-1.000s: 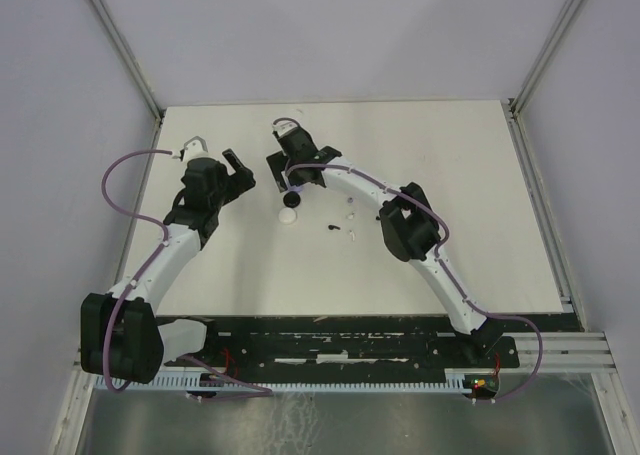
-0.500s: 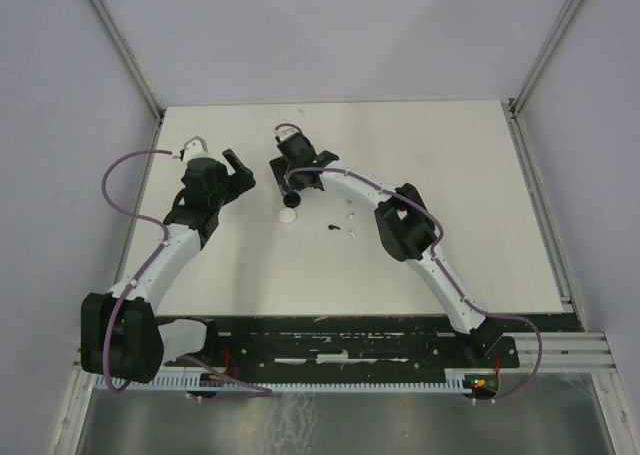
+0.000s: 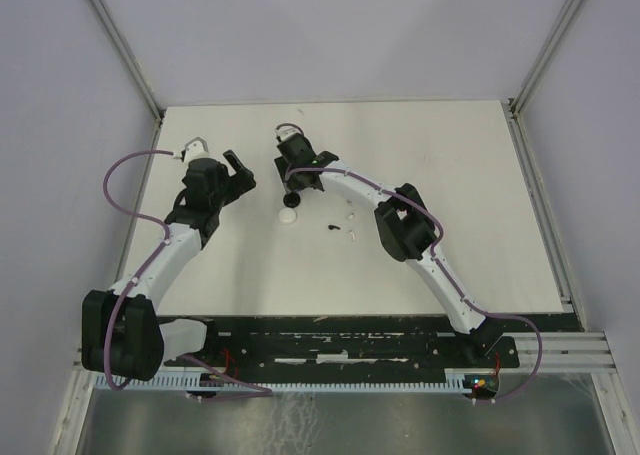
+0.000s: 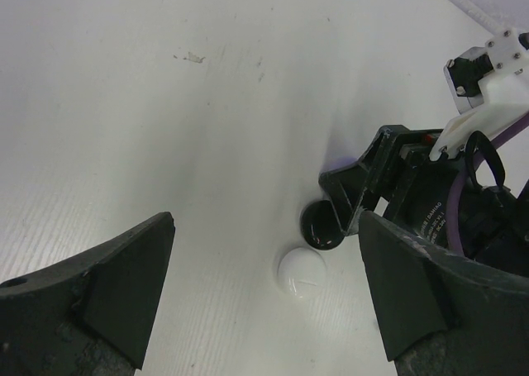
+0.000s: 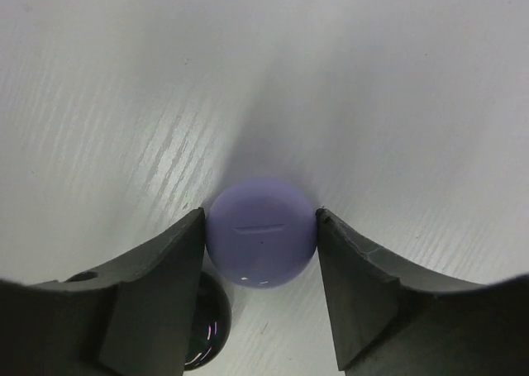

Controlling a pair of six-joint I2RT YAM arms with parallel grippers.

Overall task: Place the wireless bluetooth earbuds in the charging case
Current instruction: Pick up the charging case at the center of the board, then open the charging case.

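In the right wrist view my right gripper [image 5: 261, 227] has both fingers pressed against the sides of a round lilac charging case [image 5: 261, 232] that lies on the white table. A glossy black round case [image 5: 207, 322] sits just beside the left finger. In the left wrist view the same black case [image 4: 321, 226] and a white round case [image 4: 302, 273] lie side by side. My left gripper [image 4: 266, 227] hangs open above them, holding nothing. Seen from the top, tiny earbuds lie loose to the right of the white case [image 3: 289, 216]: a black one [image 3: 330, 227] and white ones [image 3: 352, 235].
The right arm's wrist [image 4: 430, 202] crowds the right side of the left wrist view, close to the black case. From above, both grippers work near the table's back left, with the left wall [image 3: 120, 115] close by.
The right jaws have closed in until they touch the lilac case, and the right arm has settled slightly. The left arm and gripper have not moved.
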